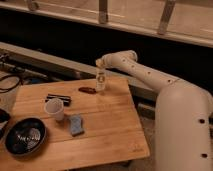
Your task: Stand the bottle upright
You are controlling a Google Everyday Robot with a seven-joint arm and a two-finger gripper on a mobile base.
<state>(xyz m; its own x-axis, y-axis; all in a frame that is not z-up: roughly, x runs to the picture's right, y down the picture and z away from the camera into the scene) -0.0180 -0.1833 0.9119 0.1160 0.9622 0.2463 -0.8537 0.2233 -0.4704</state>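
1. Gripper (100, 65): set at the top of the bottle (101, 81), over the far side of the wooden table (110, 125); whether it is clamped or released cannot be told.
2. Bottle: directly beneath the gripper, apparently upright, just beside a dark reddish object (87, 90).
3. Step judged: holding the bottle. After release, withdraw straight upward; sideways drag could topple it.

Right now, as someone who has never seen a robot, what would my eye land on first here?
The big white arm reaching in from the right stands out first, its tool right above a small clear bottle upright near the far edge of the wooden table. Nearer the camera sit a white paper cup, what looks like a blue sponge beside it, and a dark bowl at the left corner.
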